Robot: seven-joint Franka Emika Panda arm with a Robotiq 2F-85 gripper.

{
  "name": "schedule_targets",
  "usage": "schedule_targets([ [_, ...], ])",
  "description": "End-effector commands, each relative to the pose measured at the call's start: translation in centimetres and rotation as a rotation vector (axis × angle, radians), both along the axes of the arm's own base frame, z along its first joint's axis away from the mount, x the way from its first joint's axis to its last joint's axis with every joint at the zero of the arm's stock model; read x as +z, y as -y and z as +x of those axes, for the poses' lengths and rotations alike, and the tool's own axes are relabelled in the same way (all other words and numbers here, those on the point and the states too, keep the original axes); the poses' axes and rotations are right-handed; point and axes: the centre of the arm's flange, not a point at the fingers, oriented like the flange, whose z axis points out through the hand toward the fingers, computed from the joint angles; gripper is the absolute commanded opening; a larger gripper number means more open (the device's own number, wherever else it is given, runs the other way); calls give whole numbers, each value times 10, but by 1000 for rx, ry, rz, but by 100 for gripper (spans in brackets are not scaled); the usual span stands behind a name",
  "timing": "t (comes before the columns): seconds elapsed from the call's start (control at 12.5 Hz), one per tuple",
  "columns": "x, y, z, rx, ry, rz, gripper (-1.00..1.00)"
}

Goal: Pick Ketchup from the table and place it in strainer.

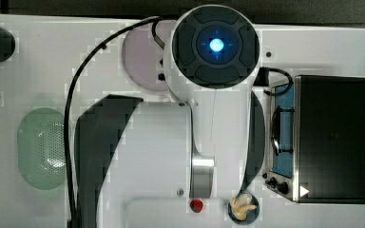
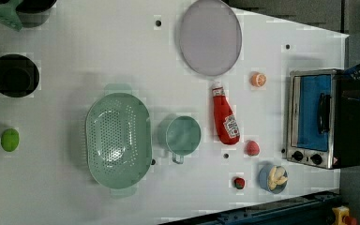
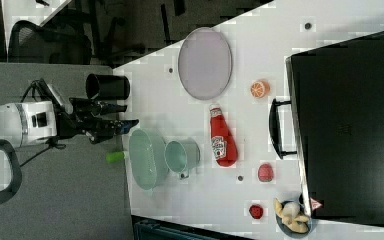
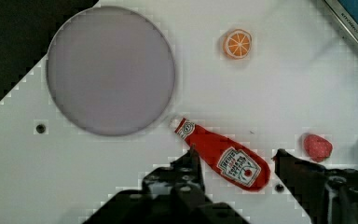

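Note:
The Ketchup (image 2: pixel 225 117), a slim red bottle with a white cap, lies flat on the white table between the grey plate and a red strawberry; it also shows as Ketchup (image 3: pixel 222 137) and Ketchup (image 4: pixel 223 156). The strainer (image 2: pixel 118 139), a pale mint oval basket with holes, stands empty beyond a green mug; strainer (image 1: pixel 43 147), strainer (image 3: pixel 147 157). My gripper (image 4: pixel 236 150) is open, its two dark fingers (image 4: pixel 191 163) framing the bottle from well above without touching it. In the right view the gripper (image 3: pixel 125 116) hangs high off the table.
A green mug (image 2: pixel 183 135) stands between strainer and bottle. Around them are a grey plate (image 2: pixel 209 36), an orange slice (image 2: pixel 258 79), strawberries (image 2: pixel 252 148), a bowl of banana pieces (image 2: pixel 273 178), a toaster oven (image 2: pixel 318 119), a black cup (image 2: pixel 15 75) and a lime (image 2: pixel 9 139).

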Motion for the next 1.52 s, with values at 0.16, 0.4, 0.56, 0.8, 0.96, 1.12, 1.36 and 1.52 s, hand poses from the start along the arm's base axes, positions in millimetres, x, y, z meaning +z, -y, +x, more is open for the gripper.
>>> schedule_targets([
  [0.16, 61, 22, -88, -24, -16, 19, 81],
  [0.4, 41, 14, -85, 31, -49, 18, 100],
  [0.56, 19, 4, -79, 96, -74, 18, 100],
  [0.8, -19, -12, -67, 194, -80, 16, 100],
  [0.96, -49, -21, -62, 331, -103, 23, 100],
  [1.12, -78, -29, -60, 500, -107, 32, 100],
  [1.36, -117, -30, -60, 742, -89, 42, 100],
  [1.52, -143, -28, -63, 865, -64, 39, 100],
])
